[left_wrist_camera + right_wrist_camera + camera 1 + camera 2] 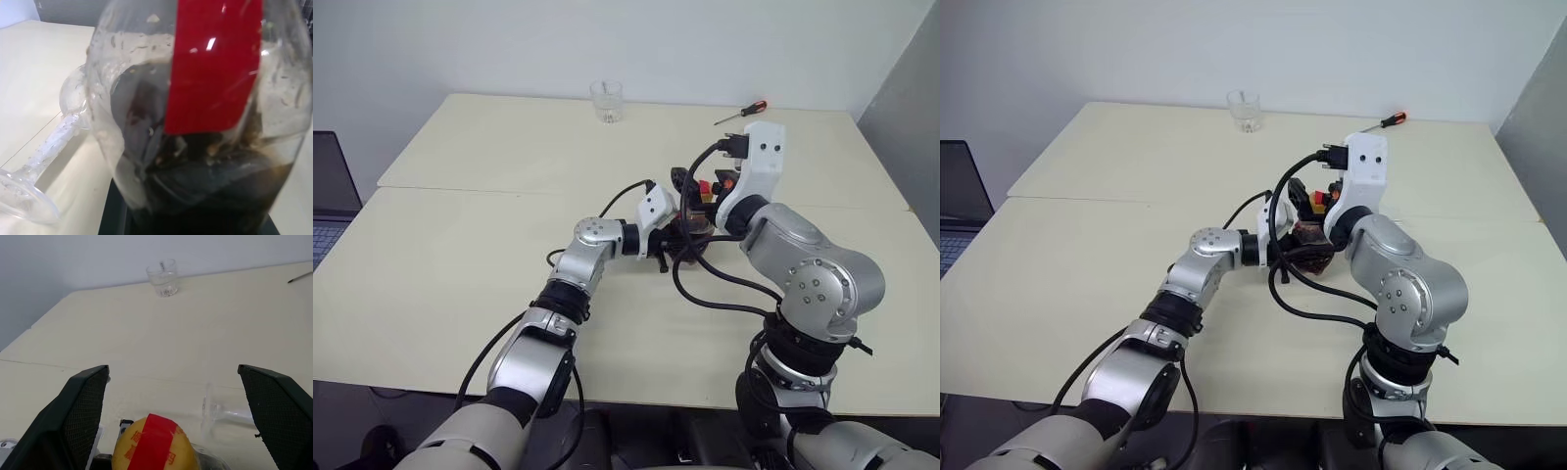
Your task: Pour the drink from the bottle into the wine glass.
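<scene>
Left gripper clamps bottle. Right gripper spread wide over cap. Wine glass lies toppled on surface. Risk: pouring now spills drink.

Silver-grey jointed arms, white wrist housings, looping black cables, black textured jaws

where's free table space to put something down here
Bare top spreads across the table's left half, and along the far edge between the tumbler and screwdriver. It is crowded mid-table, where the left gripper holds the bottle beside the wine glass.
</scene>
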Available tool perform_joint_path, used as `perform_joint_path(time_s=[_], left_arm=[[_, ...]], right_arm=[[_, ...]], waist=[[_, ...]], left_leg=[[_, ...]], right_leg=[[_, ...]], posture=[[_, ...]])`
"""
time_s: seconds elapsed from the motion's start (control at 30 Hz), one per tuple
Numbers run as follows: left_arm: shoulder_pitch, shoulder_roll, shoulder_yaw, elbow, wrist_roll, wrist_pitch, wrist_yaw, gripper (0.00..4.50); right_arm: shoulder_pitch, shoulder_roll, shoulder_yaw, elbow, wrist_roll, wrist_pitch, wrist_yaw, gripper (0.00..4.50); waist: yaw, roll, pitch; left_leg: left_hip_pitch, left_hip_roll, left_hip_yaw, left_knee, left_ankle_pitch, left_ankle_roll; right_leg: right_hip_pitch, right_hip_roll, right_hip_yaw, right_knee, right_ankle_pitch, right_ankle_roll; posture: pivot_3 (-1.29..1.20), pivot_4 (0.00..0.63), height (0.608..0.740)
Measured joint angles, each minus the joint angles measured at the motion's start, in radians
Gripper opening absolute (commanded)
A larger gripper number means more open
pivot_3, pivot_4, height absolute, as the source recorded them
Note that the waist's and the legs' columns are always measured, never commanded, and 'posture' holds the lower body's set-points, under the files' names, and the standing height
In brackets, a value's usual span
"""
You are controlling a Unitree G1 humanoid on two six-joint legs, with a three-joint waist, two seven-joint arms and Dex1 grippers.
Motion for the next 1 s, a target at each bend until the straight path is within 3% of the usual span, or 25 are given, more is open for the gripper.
perform_joint_path(time_s=[0.67,1.0], left_arm=[[0.002,-0.02,-0.014,-0.005,0.002,-0.001,0.004,0.68],[0.002,-0.015,-0.014,-0.005,0.002,-0.004,0.004,0.68]], right_arm=[[0.072,-0.105,-0.029,-0.135,0.042,0.099,0.054,4.5],[0.085,-0.104,-0.048,-0.206,0.047,0.18,0.077,4.5]], waist=[[0.001,0.0,0.0],[0.0,0.0,0.0]], left_leg=[[0.0,0.0,0.0,0.0,0.0,0.0],[0.0,0.0,0.0,0.0,0.0,0.0]], right_leg=[[0.0,0.0,0.0,0.0,0.0,0.0],[0.0,0.0,0.0,0.0,0.0,0.0]], posture=[[0.0,0.15,0.74],[0.0,0.15,0.74]])
